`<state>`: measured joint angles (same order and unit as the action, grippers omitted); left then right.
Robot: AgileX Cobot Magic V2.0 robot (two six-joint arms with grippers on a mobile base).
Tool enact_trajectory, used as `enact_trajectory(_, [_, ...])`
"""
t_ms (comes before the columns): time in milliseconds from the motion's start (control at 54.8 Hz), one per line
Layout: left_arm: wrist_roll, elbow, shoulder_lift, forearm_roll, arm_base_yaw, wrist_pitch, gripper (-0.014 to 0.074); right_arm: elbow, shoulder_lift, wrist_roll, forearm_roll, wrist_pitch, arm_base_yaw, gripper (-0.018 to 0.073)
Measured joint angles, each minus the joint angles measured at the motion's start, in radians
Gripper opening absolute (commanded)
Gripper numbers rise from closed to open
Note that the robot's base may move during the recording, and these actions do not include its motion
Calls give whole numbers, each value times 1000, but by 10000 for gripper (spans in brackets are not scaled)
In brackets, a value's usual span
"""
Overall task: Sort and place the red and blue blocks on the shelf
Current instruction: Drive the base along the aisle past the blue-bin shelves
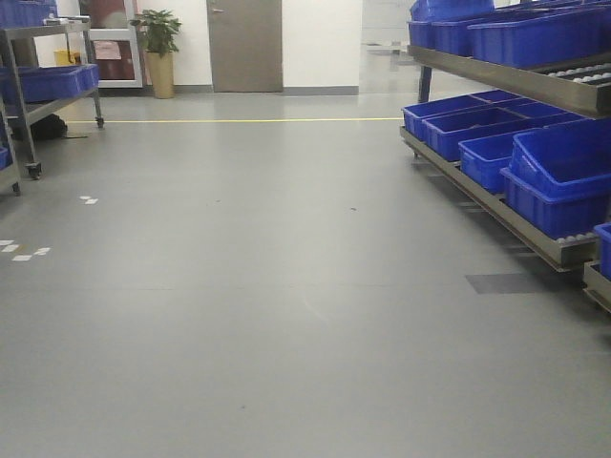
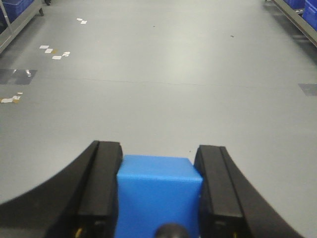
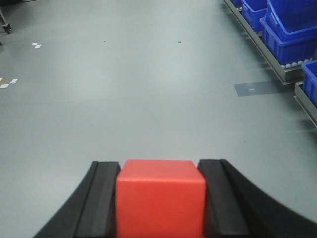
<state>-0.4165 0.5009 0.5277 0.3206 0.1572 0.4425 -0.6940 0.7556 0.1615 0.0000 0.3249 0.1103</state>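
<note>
Blue block [image 2: 158, 198] sits clamped in the left hand [image 2: 158, 171], its black fingers [image 2: 101, 183] pressed flat against both side faces, with bare grey floor [image 2: 163, 74] stretching out beyond it. The red block [image 3: 161, 198] is held the same way in the right hand [image 3: 159, 173], squeezed between two black fingers [image 3: 218, 198] and carried above the floor. Both cubes sit square in their grips.

The shelf [image 1: 506, 81] stands along the right side of the room, a steel rack with flat front rails and white rollers showing on the upper tier. Large blue bins [image 1: 563, 176] fill its lower and upper levels. From the right wrist view the near end of the lower rail lies ahead and to the right, well apart from the red block.

A second wheeled rack [image 1: 48, 33] with more blue bins stands far left. A yellow line [image 1: 239, 120] crosses the floor ahead of a closed door [image 1: 243, 43] and a potted plant [image 1: 158, 38].
</note>
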Motion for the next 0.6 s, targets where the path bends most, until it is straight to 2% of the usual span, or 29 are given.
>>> enact_trajectory(602, [0,0,0,0,0,0,80,0,0,0,0,0,0,58])
